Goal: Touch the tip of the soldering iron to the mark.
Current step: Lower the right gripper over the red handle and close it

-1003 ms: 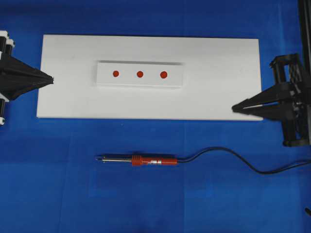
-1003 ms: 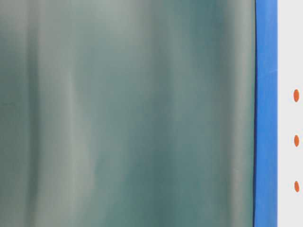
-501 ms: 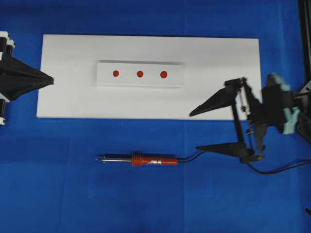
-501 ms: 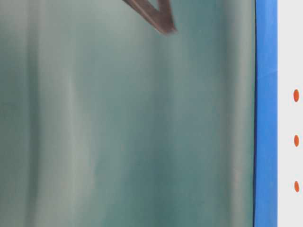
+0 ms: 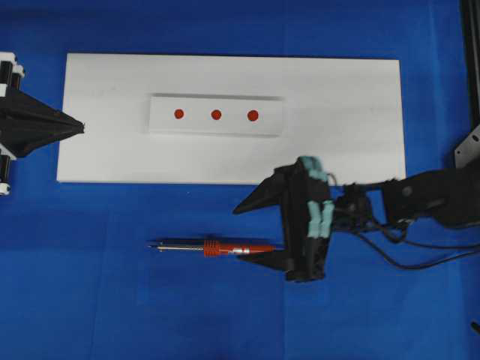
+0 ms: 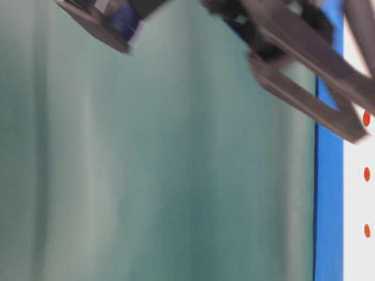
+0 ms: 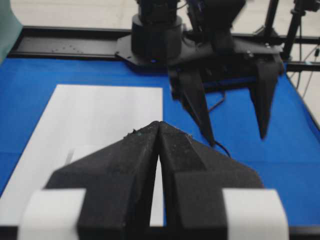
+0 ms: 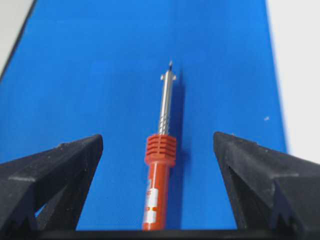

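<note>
Three red marks sit in a row on a small white block, which rests on a larger white board on the blue tabletop, as seen from overhead. The soldering iron lies flat on the blue surface below the board, apart from it, tip pointing left. The right gripper hangs over the rear of the red handle, jaws spread wide, one finger on the board side and one on the near side of the handle; nothing is held. The black cord trails off to the right beneath the arm. The left gripper rests at the board's left edge with jaws closed to a point and nothing between them.

At table level the picture is mostly a blurred green-grey surface. Dark gripper parts cross the top, too smeared to read. The marks appear at the right margin.

The left wrist view shows its own fingers pressed together, empty, above the white board, with the right gripper's fingers standing apart beyond it.

The right wrist view shows the iron lying straight between the two widely separated black fingers, neither touching it. The ribbed red collar, the silver shaft and the pointed tip run away from the camera over the blue tabletop.
</note>
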You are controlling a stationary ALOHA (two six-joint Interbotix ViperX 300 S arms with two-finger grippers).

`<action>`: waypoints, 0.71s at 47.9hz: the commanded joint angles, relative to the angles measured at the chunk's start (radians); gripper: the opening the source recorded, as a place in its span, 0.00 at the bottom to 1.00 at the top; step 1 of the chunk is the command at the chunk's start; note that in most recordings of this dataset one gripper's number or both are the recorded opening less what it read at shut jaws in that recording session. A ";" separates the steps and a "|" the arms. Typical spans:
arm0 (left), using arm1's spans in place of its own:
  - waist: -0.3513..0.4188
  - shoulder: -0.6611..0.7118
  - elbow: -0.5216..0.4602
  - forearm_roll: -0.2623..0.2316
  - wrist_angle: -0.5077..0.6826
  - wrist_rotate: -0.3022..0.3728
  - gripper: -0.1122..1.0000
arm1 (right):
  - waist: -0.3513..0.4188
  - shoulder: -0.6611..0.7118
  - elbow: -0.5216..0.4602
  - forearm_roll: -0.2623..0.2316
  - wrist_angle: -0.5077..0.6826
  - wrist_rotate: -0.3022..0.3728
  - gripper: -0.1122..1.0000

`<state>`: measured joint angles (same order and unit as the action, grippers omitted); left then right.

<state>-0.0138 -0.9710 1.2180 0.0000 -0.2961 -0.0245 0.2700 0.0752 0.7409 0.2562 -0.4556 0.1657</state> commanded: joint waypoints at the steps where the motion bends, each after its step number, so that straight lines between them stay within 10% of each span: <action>1: -0.003 0.002 -0.011 -0.002 -0.012 -0.002 0.10 | 0.015 0.044 -0.037 0.026 -0.044 -0.002 0.88; 14: -0.003 0.000 -0.005 -0.002 -0.012 -0.002 0.10 | 0.058 0.210 -0.087 0.129 -0.132 -0.002 0.88; 34: -0.003 -0.002 0.000 -0.002 -0.012 -0.002 0.10 | 0.077 0.288 -0.103 0.144 -0.140 -0.005 0.84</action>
<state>-0.0153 -0.9741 1.2272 0.0000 -0.2976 -0.0245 0.3421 0.3789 0.6443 0.3942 -0.5829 0.1626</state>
